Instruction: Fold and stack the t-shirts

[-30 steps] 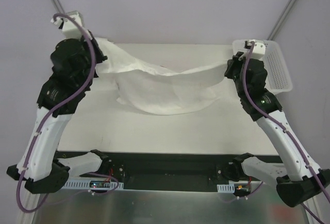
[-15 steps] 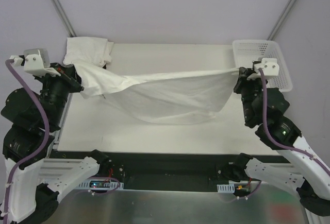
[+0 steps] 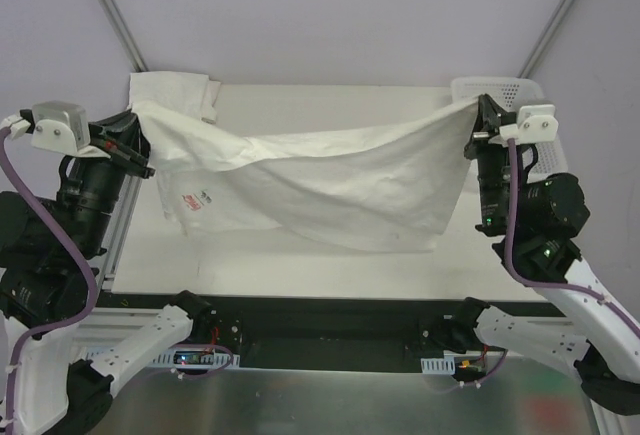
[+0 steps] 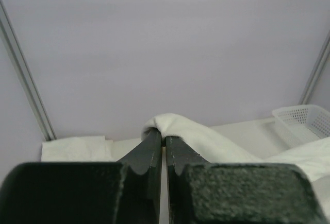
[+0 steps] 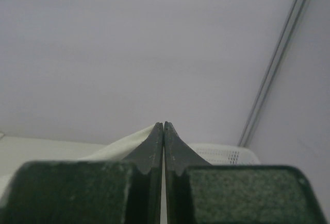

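Note:
A white t-shirt [image 3: 320, 185] hangs spread out above the table, stretched between my two grippers. My left gripper [image 3: 143, 127] is shut on its upper left corner, and in the left wrist view the cloth [image 4: 206, 141] bulges over the closed gripper [image 4: 164, 137]. My right gripper [image 3: 477, 115] is shut on the upper right corner; in the right wrist view the cloth [image 5: 124, 147] runs off to the left of the closed gripper [image 5: 163, 125]. A small label with red print [image 3: 190, 200] shows near the shirt's left side. Another white t-shirt [image 3: 170, 88] lies folded at the back left corner.
A white mesh basket [image 3: 505, 87] stands at the back right corner, partly behind my right arm, and also shows in the wrist views [image 4: 304, 122] [image 5: 224, 154]. The table [image 3: 320, 100] shows bare behind the hanging shirt. Metal frame posts rise at both back corners.
Both arms have lifted and drawn apart, raising the shirt off the table and pulling it out wide. Its lower edge now hangs free.

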You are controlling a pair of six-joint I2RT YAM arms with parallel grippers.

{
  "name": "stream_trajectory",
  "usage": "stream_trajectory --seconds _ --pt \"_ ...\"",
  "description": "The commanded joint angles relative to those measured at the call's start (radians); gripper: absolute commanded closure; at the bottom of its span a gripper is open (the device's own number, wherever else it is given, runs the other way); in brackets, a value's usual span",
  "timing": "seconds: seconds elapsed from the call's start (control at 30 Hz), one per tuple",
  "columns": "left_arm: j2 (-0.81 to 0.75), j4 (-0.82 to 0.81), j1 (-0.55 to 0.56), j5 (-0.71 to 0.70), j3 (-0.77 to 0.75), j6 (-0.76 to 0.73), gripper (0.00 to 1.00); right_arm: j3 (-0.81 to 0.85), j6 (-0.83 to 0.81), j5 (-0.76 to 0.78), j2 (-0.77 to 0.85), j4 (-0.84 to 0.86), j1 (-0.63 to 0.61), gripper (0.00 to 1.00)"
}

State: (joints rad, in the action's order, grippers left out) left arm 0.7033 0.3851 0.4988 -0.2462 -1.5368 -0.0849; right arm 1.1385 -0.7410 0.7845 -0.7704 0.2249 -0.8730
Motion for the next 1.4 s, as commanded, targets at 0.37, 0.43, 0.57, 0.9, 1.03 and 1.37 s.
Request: stream_trajectory --seconds 0.37,0.43,0.57,0.9,1.03,1.37 --pt "0.214 -0.324 0.007 0.242 -0.440 -0.306 1.00 0.579 -0.416 -0.418 -0.293 0.260 -0.003 0.99" --pt "0.220 -0.325 0.007 0.243 -0.454 -0.312 1.00 0.613 -0.428 -0.418 -0.308 0.249 -0.001 0.99" --pt "0.225 -0.330 0.007 0.283 -0.479 -0.314 1.00 0.636 -0.451 -0.409 -0.313 0.231 -0.003 0.99" --pt "0.185 -0.330 0.006 0.337 -0.502 -0.274 1.00 0.520 -0.403 -0.403 -0.189 0.212 -0.003 0.99" --pt "0.165 -0.330 -0.003 0.354 -0.500 -0.254 1.00 0.515 -0.380 -0.399 -0.159 0.186 -0.003 0.99" --pt "0.202 -0.382 -0.011 0.276 -0.442 -0.295 1.00 0.485 -0.435 -0.378 -0.176 0.234 -0.003 0.99"
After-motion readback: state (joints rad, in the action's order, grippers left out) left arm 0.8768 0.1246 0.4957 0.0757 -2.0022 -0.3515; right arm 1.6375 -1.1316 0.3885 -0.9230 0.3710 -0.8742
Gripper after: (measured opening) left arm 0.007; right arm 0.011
